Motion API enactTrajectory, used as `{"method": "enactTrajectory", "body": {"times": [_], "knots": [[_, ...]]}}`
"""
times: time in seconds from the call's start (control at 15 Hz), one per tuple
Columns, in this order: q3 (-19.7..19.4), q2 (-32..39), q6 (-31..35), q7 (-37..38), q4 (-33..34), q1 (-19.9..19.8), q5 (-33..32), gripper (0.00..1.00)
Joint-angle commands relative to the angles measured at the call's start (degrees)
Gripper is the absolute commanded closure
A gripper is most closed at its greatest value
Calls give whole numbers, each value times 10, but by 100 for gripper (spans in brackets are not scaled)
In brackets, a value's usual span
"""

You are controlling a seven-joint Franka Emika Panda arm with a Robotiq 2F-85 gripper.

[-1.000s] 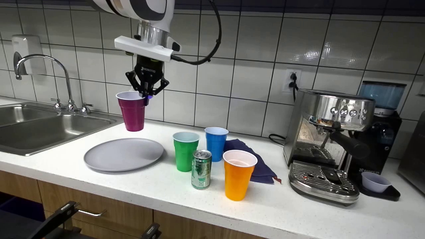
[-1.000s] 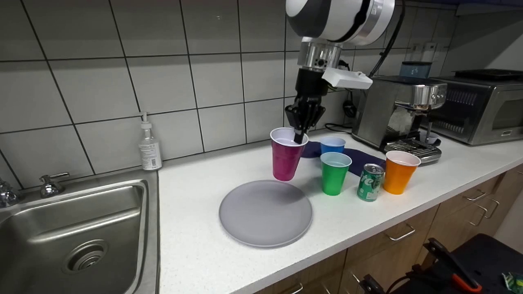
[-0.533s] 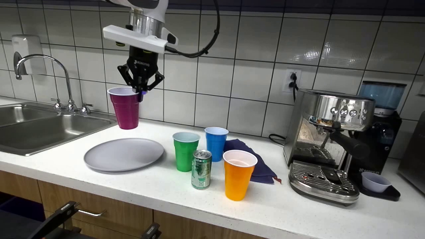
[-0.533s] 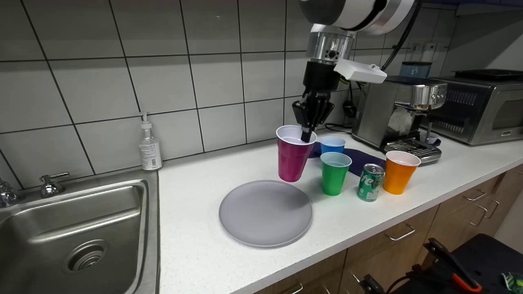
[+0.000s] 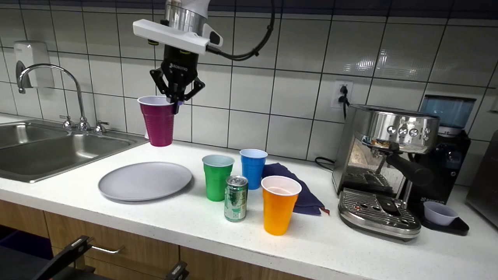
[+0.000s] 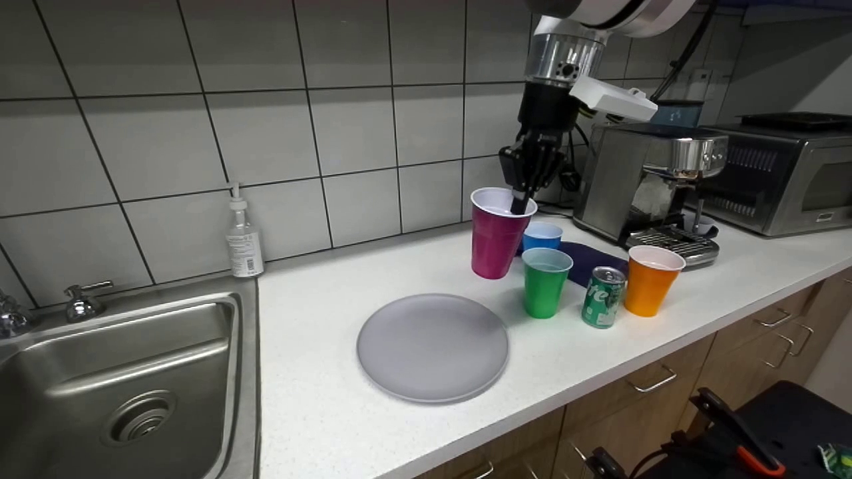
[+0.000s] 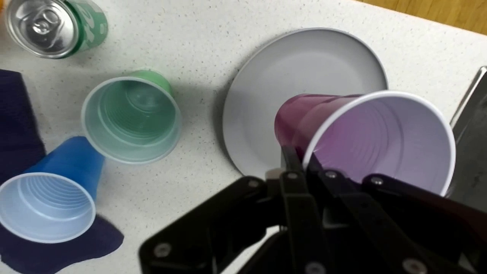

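1. In an exterior view, my black two-fingered gripper [image 5: 174, 104] is clamped on the rim of a tall maroon plastic cup [image 5: 157, 123] with a white inside; I hold it raised off the white speckled countertop [image 5: 194, 217].
2. There, a round flat grey plate [image 5: 144, 181] lies nearer the front edge than my cup, a narrow gap parting it from a green plastic cup [image 5: 218, 181].
3. Room tightens farther along: a blue plastic cup [image 5: 253, 171], a silver-and-green metal drink can [image 5: 235, 200] and an orange plastic cup [image 5: 278, 210] stand close together.
4. In an exterior view, a broad stretch of countertop separates the plate from the stainless steel sink [image 6: 246, 372]; a clear plastic pump bottle [image 6: 245, 246] stands by its rear corner.
5. In the wrist view, one finger sits inside my cup's wall, one outside. The cup covers part of the plate; the countertop's front edge crosses the top right corner. A navy cloth [image 7: 15, 125] lies by the blue cup.
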Motion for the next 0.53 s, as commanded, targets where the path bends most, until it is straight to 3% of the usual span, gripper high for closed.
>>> {"method": "enactTrajectory", "body": {"times": [0.0,0.47], "knots": [[-20,4,-24,-6,21,-6,-10,99],[-49,47,-17,-5,64,-21,-9,99]]}}
